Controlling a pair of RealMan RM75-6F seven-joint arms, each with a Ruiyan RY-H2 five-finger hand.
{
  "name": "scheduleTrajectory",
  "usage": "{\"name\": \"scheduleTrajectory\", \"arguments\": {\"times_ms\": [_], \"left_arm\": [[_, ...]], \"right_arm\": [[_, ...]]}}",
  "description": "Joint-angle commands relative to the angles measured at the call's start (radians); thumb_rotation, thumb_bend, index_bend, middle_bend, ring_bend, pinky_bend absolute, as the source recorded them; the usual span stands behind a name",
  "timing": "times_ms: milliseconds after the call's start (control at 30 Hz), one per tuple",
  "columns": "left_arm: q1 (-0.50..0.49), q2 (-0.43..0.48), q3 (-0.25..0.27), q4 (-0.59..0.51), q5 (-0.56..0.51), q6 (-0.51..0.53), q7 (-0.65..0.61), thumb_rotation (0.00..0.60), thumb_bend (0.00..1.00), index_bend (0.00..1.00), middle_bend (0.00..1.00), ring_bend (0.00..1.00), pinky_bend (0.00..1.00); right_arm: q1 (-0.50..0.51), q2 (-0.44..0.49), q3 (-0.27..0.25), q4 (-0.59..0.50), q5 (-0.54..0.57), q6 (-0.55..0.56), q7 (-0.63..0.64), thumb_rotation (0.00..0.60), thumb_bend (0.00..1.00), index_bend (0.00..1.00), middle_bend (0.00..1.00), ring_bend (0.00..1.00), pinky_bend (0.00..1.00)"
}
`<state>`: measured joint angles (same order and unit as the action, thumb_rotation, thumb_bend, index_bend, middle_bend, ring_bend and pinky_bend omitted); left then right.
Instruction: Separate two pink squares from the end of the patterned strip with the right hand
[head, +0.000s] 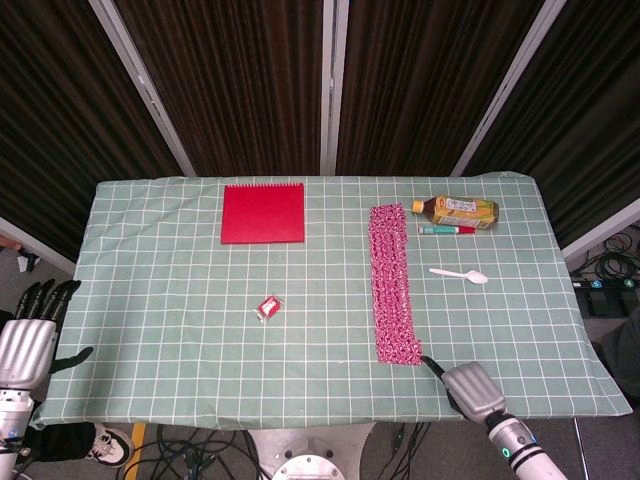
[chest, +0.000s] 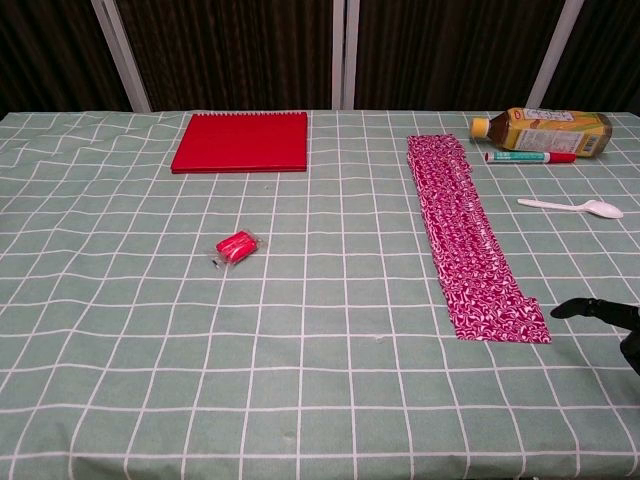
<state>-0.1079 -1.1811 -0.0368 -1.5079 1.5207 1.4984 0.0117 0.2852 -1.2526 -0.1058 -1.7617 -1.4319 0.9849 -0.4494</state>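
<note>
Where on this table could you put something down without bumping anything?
The widest bare cloth lies in front of the small red wrapped candy, left of the pink patterned strip. It is crowded at the far right: yellow drink bottle, pen, white plastic spoon.

Patterned strip (head: 391, 281) flat on the table, its near end just beside the right hand (head: 470, 388).

The strip is a long, narrow band printed in pink and white, lying flat on the green checked cloth and running straight away from the robot. In the chest view (chest: 468, 238) its far end looks slightly rumpled, while the near end is a little wider and steps out on the hand's side. That near corner lies close to the right hand's dark outstretched fingertip (chest: 563, 309), not touching it. The strip is unbroken along its length.
</note>
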Motion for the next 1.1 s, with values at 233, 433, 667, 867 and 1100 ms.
{"name": "scheduleTrajectory", "arguments": {"times_ms": [233,433,667,867,1100], "left_arm": [[0.002,0.001,-0.006,0.012,-0.021,-0.010,-0.011,0.600,0.06,0.08,0.10,0.03,0.07],[0.002,0.001,-0.008,0.022,-0.024,-0.013,-0.023,0.600,0.06,0.08,0.10,0.03,0.07],[0.008,0.002,-0.004,0.035,-0.020,-0.007,-0.037,0.600,0.06,0.08,0.10,0.03,0.07],[0.007,0.002,-0.003,0.034,-0.019,-0.009,-0.035,0.600,0.06,0.08,0.10,0.03,0.07],[0.003,-0.001,-0.003,0.030,-0.017,-0.015,-0.025,0.600,0.06,0.08,0.10,0.03,0.07]], "right_arm": [[0.057,-0.054,0.032,-0.016,0.127,-0.059,-0.134,0.600,1.00,0.11,0.87,0.79,0.68],[0.090,-0.076,0.038,-0.017,0.204,-0.082,-0.189,0.600,1.00,0.11,0.87,0.79,0.68],[0.105,-0.077,0.022,-0.025,0.258,-0.070,-0.232,0.600,1.00,0.10,0.87,0.79,0.68],[0.109,-0.060,0.009,-0.032,0.289,-0.052,-0.239,0.600,1.00,0.10,0.87,0.79,0.68],[0.106,-0.023,-0.010,-0.030,0.300,-0.036,-0.213,0.600,1.00,0.10,0.87,0.79,0.68]]}}
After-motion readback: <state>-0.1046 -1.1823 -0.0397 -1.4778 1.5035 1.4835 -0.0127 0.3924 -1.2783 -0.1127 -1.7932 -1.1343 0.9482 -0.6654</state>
